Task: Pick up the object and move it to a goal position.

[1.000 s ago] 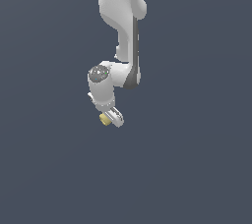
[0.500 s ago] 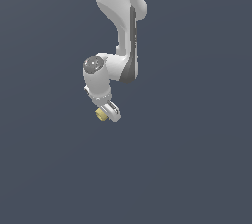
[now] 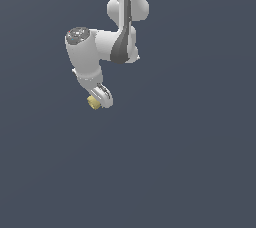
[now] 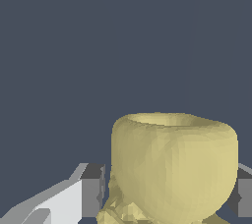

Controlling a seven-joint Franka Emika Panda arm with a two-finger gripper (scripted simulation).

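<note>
The claw point(image 3: 98, 99) is pinching the object point(image 3: 93, 102), a small pale-yellow, roundish lump, at the low end of the white arm point(image 3: 107, 47). In the exterior view the object sits at the claw's tip, peeking out on the exterior view's left side of the fingers, and nothing under it shows any support: the background is one flat grey, with no tabletop edge or corner to place things by, so the object appears to be carried in the air.

In the wrist view the object point(image 4: 174, 166) fills the space between the two fingers point(image 4: 93, 188), one pad on each side of it, with its rim-like upper edge pointing away from the camera. It looks more like a squat cup shape than a ball from here, with rough tan facets near its base.

The relation that matters next is simple: the object is already inside the claw, touching both pads, so it goes wherever the arm goes. No goal marker is visible in either view, so which way the goal lies cannot be told.
</note>
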